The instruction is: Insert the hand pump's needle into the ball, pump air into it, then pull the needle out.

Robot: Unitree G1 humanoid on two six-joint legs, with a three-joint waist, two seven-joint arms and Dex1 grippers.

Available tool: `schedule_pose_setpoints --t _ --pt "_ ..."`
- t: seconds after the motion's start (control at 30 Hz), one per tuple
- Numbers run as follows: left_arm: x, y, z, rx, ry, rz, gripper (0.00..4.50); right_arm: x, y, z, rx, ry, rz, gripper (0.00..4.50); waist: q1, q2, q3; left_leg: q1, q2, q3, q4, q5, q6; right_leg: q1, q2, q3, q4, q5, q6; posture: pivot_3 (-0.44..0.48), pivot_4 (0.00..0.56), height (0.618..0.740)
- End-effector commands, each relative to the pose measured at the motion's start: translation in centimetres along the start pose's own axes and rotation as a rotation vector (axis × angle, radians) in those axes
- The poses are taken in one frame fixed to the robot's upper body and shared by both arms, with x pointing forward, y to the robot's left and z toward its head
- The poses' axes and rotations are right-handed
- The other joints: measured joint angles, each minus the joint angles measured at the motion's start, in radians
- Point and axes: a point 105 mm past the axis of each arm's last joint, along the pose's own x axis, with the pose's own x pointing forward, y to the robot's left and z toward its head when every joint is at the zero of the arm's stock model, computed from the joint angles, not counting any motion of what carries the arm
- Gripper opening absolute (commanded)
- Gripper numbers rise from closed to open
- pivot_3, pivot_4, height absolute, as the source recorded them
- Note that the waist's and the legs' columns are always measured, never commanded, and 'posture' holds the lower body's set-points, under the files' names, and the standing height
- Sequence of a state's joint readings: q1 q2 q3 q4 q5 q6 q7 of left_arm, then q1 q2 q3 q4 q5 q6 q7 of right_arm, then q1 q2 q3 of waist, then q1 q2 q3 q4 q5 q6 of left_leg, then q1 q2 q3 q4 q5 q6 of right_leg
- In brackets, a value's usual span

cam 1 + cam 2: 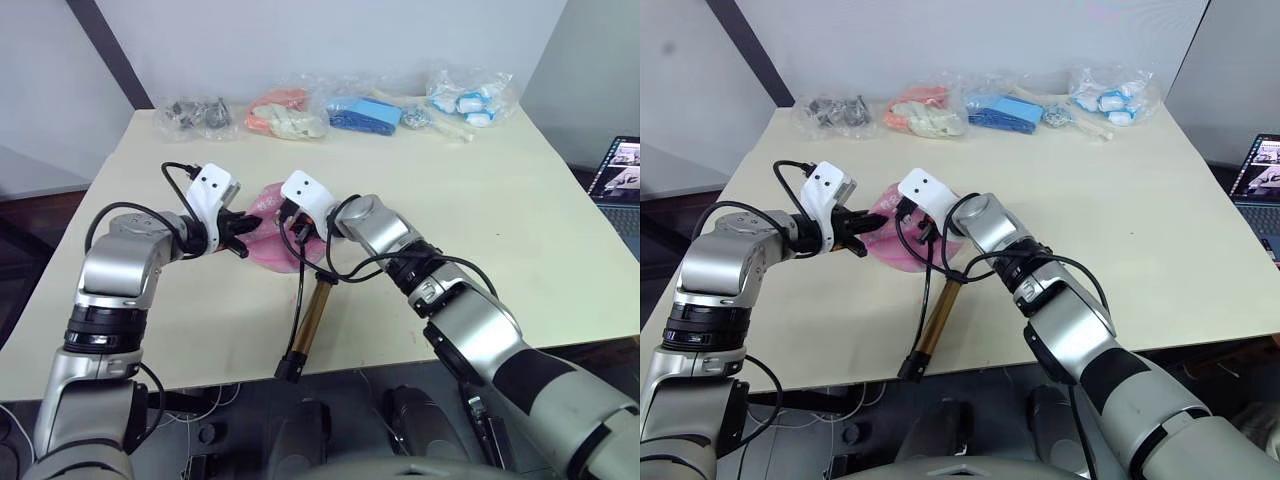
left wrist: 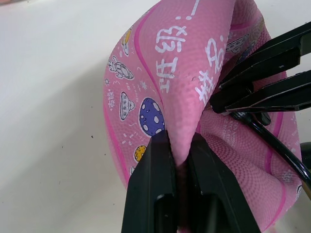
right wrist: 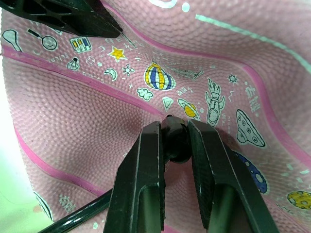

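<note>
The ball [image 1: 262,240] lies deflated and caved in near the centre of the surface [image 1: 480,210], slightly toward 9 o'clock, between the two grippers. Its pink skin carries small coloured prints: rockets, saucers, a striped balloon.

The needle [image 3: 174,138] shows as a black fitting pressed against the ball's inner wall. The metal pin itself cannot be made out. The right gripper [image 3: 174,145] is clamped on this fitting, one finger on each side. It enters the ball's hollow from the 3 o'clock side.

The left gripper [image 2: 181,160] is clamped on a folded rim of the ball, with the pink rubber pinched between its two fingers. It reaches the ball from the 9 o'clock side. In the left wrist view, the right gripper's black fingers [image 2: 265,73] touch the ball just beside that fold.

The hose [image 1: 300,290] runs from the ball toward 6 o'clock. The pump [image 1: 308,325] lies flat on the surface at 6 o'clock from the ball, gold barrel near the ball, its black end [image 1: 289,369] at the surface's near edge.

Along the far edge, at 12 o'clock, a row of bagged items [image 1: 335,110] lies well apart from the ball. A laptop [image 1: 618,180] stands off the surface at 3 o'clock.
</note>
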State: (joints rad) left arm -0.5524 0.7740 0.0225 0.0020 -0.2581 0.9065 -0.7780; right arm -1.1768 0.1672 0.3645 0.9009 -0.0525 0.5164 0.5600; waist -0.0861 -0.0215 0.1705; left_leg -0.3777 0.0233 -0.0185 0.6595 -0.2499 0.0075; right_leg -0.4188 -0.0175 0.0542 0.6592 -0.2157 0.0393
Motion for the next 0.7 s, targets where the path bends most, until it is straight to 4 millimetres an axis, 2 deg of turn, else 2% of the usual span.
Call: schedule_pose_setpoints --t 0.03,0.43,0.7 --pt "1.3 -2.3 -1.7 -0.020 0.056 -0.109 0.00 2.0 4.1 0.4 -0.031 0.043 0.073 0.24 -0.001 0.000 0.000 0.000 0.000 0.000 0.000 0.000 0.000 0.000 0.000 0.000 0.000 0.000 0.000 0.000 0.150 0.740" --pt "1.5 -2.8 -1.6 -0.008 0.054 -0.137 0.00 2.5 5.5 0.7 -0.056 0.031 0.121 0.24 -0.005 0.003 -0.002 0.000 -0.001 -0.006 0.000 0.000 0.000 0.001 0.000 -0.002 -0.001 0.000 -0.001 0.000 0.150 0.740" --pt "2.1 -3.8 -1.9 -0.019 0.043 -0.186 0.00 2.7 6.5 0.6 -0.077 0.025 0.165 0.24 -0.005 0.007 -0.004 0.000 -0.001 -0.008 -0.001 0.000 0.000 0.002 0.000 -0.003 -0.001 -0.001 -0.001 0.000 0.150 0.740"
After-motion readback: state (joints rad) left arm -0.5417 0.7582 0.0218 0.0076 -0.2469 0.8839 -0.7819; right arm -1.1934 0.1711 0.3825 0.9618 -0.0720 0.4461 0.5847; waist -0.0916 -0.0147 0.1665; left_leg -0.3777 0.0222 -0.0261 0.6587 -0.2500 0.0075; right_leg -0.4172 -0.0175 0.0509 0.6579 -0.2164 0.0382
